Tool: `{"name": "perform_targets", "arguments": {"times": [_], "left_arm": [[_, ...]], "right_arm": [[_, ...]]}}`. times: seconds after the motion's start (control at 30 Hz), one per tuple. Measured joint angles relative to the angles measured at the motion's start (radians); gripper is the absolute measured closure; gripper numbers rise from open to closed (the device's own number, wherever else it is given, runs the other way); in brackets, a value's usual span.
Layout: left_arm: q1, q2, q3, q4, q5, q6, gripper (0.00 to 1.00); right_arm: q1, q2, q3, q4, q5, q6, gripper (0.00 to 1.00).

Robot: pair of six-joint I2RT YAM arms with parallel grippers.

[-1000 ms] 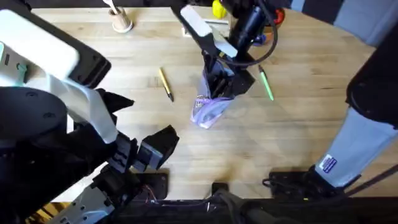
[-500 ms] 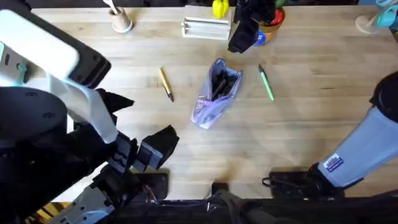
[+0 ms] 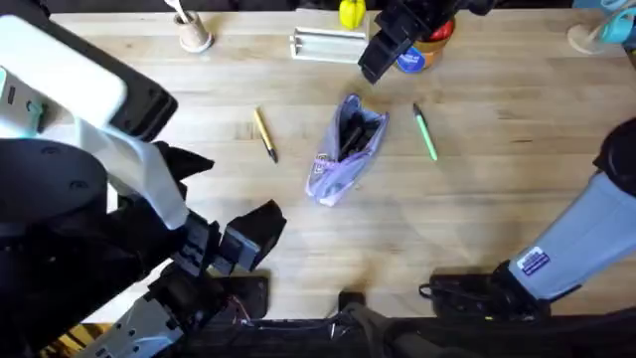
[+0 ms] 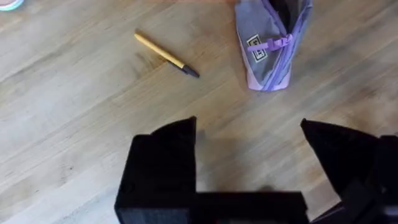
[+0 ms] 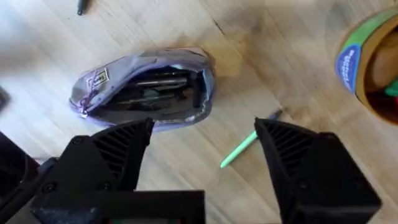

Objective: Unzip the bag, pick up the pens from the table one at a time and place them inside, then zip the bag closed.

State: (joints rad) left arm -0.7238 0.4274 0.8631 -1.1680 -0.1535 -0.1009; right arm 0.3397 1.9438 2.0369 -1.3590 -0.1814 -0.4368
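Lavender and translucent, the bag (image 3: 345, 149) lay near the middle of the table (image 3: 497, 189), its zipper open along the top so that dark items showed inside. A small label sat near its closed end. The yellow-tan pen (image 3: 264, 133) lay on the wood well to one side of the bag, and the light green pen (image 3: 425, 132) lay just beside it on the other side. Neither pen touched the bag. The right pincer (image 5: 202, 152) hung above the bag and green pen, jaws spread wide and holding nothing. The left pincer (image 4: 249, 146) hovered high near its own base, jaws also wide and empty. A round blue-and-orange tub (image 3: 422, 45) stood at the far edge.
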Motion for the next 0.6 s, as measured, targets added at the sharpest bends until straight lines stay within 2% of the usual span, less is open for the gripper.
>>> {"name": "perform_targets", "arguments": {"times": [0.2, 0.43, 0.53, 0.6], "left_arm": [[0.000, 0.000, 0.000, 0.000, 0.000, 0.000, 0.007], [0.000, 0.000, 0.000, 0.000, 0.000, 0.000, 0.007], [0.000, 0.000, 0.000, 0.000, 0.000, 0.000, 0.007], [0.000, 0.000, 0.000, 0.000, 0.000, 0.000, 0.007]], "right_arm": [[-0.026, -0.086, 0.000, -0.004, 0.070, 0.071, 0.005], [-0.151, -0.189, -0.004, -0.046, 0.087, 0.134, 0.005], [-0.180, -0.244, -0.058, -0.016, 0.090, 0.147, 0.005], [-0.186, -0.298, -0.136, 0.034, 0.091, 0.157, 0.005]]}}
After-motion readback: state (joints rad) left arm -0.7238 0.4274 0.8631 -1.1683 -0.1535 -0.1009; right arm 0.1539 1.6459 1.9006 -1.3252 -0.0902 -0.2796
